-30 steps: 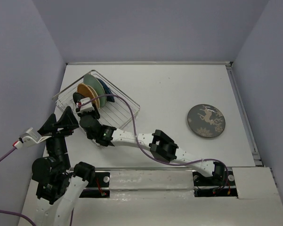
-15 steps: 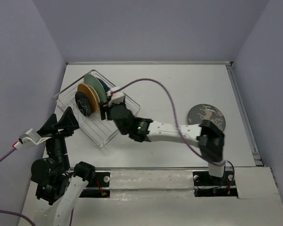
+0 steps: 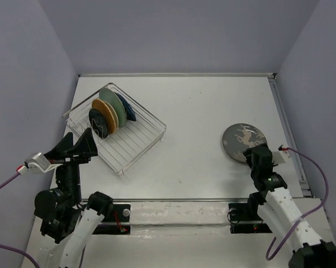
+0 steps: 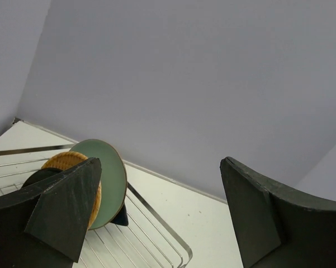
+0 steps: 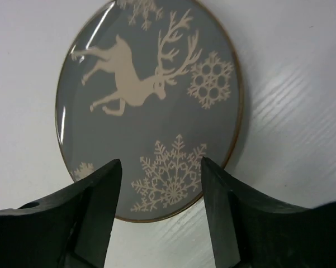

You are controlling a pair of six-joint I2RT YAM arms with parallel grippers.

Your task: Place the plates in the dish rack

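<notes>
The silver wire dish rack (image 3: 135,135) stands at the left. Upright in it are the small black plate (image 3: 99,123), the orange plate (image 3: 105,110), the pale teal plate (image 3: 113,99) and the dark blue plate (image 3: 129,114). I cannot make out the cream plate. The grey deer plate (image 3: 243,138) lies flat on the table at the right. My right gripper (image 3: 254,155) hovers open and empty over the near edge of the deer plate (image 5: 151,106), its jaws straddling the rim. My left gripper (image 3: 78,139) is open and empty, just left of the rack (image 4: 168,234).
The white table (image 3: 201,106) is walled by grey panels at the back and sides. A raised rail (image 3: 288,128) runs along its right edge. A purple cable (image 3: 318,178) loops beside the right arm.
My right arm has let go of the black plate in the rack and swung back across the table to the deer plate. The left arm has hardly moved.
</notes>
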